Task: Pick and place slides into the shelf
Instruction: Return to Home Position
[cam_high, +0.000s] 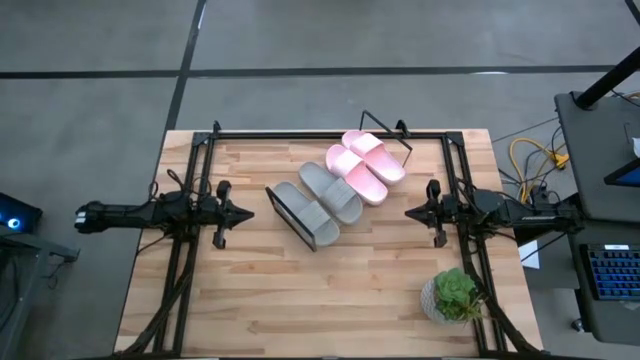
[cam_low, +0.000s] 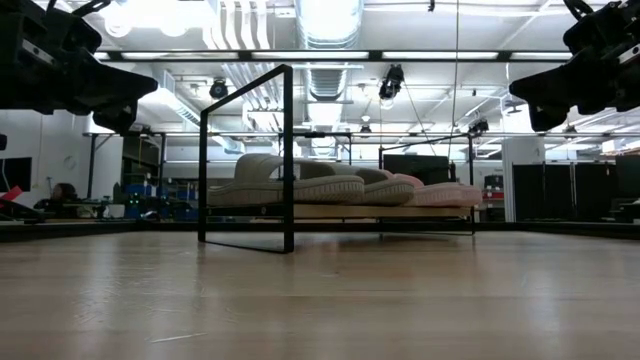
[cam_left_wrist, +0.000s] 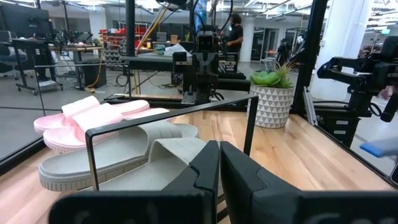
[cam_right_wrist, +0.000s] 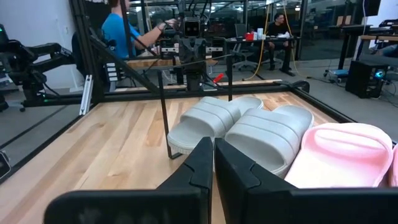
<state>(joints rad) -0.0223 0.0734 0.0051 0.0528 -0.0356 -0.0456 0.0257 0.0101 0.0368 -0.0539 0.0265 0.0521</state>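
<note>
High view: all four slides (cam_high: 340, 185) sit on the shelf (cam_low: 380, 211) mid-table, greys left, pinks right. Left gripper (cam_high: 246, 212) and right gripper (cam_high: 409, 212) hang well clear either side, fingers pinched together, holding nothing. For homing I'd pull each arm straight outward, away from the wire frame (cam_low: 288, 150).

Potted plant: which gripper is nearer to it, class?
Right. The right gripper is on the same side as the potted plant; the left gripper is opposite, beyond the shelf.

Four slides (cam_high: 340, 185) abreast on shelf (cam_low: 400, 211)
</note>
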